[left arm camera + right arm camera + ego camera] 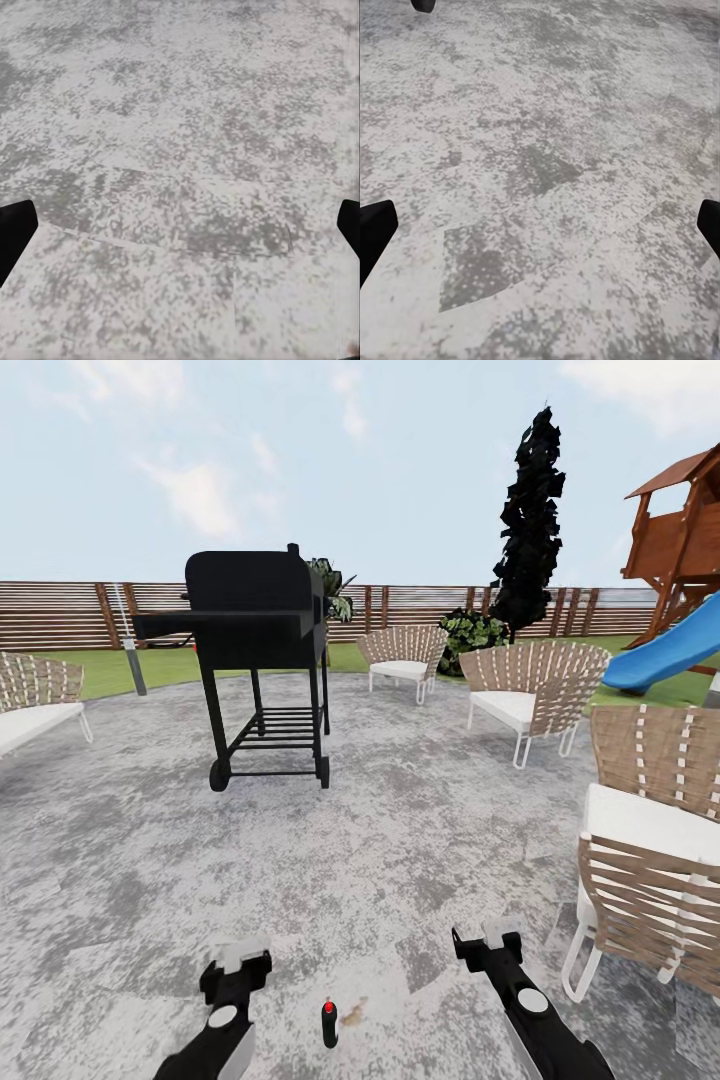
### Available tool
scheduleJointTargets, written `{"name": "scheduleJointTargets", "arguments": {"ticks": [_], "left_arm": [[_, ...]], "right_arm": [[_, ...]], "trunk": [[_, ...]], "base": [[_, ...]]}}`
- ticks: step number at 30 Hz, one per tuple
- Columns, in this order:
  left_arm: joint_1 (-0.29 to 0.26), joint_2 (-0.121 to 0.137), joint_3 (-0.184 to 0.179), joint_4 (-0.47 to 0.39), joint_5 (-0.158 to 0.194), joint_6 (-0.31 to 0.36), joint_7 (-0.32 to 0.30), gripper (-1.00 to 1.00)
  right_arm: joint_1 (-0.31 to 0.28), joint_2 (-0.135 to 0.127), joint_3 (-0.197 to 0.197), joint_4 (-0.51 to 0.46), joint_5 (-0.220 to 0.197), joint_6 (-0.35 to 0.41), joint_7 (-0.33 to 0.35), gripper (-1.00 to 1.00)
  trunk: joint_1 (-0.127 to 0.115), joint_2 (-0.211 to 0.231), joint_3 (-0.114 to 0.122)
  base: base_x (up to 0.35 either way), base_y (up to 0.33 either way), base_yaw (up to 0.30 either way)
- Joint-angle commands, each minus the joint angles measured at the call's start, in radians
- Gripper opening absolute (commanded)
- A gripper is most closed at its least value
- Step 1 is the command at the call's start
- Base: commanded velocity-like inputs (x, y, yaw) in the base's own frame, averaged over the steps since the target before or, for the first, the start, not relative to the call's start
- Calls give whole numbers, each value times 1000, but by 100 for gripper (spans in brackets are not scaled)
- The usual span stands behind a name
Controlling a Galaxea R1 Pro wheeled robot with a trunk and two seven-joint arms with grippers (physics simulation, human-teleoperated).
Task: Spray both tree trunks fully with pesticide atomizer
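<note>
Nearest, we see our left end effector (237,963) and right end effector (487,942) low over the grey speckled paving (400,840), both spread wide, holding nothing. Between them a small dark object with a red spot (329,1022) stands on the paving; we can't tell if it's the atomizer. Beyond: black grill (258,650), woven chairs (530,695), lawn (160,665), slat fence (60,615), a black-foliaged tree (530,520).

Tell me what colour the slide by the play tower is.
Bright blue; the slide shows best in the head view, at the right edge.
</note>
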Motion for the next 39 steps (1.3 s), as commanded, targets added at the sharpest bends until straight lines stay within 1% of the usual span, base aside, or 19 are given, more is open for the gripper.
{"name": "scheduleJointTargets", "arguments": {"ticks": [1, 4, 10, 19, 28, 39], "left_arm": [[2, 1, -4, 0, -1, -1, -1, 100], [7, 5, -13, 0, -3, -3, -5, 100], [7, 7, -16, -1, -2, 1, -8, 100], [9, 6, -21, 2, -2, 4, -9, 100], [10, 5, -22, 2, -2, 4, -8, 100], [10, 5, -22, 0, -2, -1, -8, 100]], "right_arm": [[0, 0, 0, 0, 0, 0, 0, 100], [0, -1, -1, 0, 0, 0, 0, 100], [0, -1, -1, -1, 1, 0, 0, 100], [0, -1, -1, -2, 0, 0, 0, 100], [0, -1, -1, -2, 0, 0, 0, 100], [0, -1, -1, -2, 1, 0, 0, 100]], "trunk": [[0, 0, 0], [0, 0, 0], [0, 0, 0], [34, -63, -34], [39, -65, -83], [39, -65, -87]], "base": [[0, 0, 0], [0, 0, 0], [0, 0, 0], [0, 0, 0], [0, 0, 0], [1, 0, 0]]}}
